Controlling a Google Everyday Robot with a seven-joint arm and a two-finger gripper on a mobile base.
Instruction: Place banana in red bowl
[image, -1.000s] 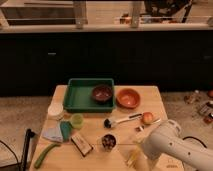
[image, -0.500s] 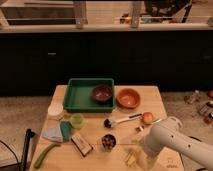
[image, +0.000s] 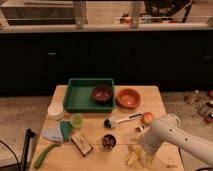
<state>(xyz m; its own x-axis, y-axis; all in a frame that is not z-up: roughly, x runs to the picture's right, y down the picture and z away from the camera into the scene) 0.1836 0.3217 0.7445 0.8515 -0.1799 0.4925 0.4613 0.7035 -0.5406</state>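
Observation:
The small yellow banana (image: 132, 154) lies near the front edge of the wooden table (image: 95, 131), right of centre. The red bowl (image: 128, 98) stands at the back of the table, just right of the green tray (image: 77, 96); its inside shows nothing in it. My white arm comes in from the lower right, and my gripper (image: 142, 148) is down at the banana's right side, partly hidden by the wrist. I cannot tell whether it touches the banana.
A maroon-brown bowl (image: 102, 93) sits in the tray. A peach-coloured fruit (image: 147, 118), a black-headed brush with a white handle (image: 120, 120), a dark cup (image: 108, 142), a snack packet (image: 81, 144), a green cup (image: 76, 120), a white disc (image: 55, 110) and a long green curved object (image: 45, 154) lie around.
My arm has hardly moved over the front right of the table, the gripper still down beside the banana. The banana and the bowls have not moved.

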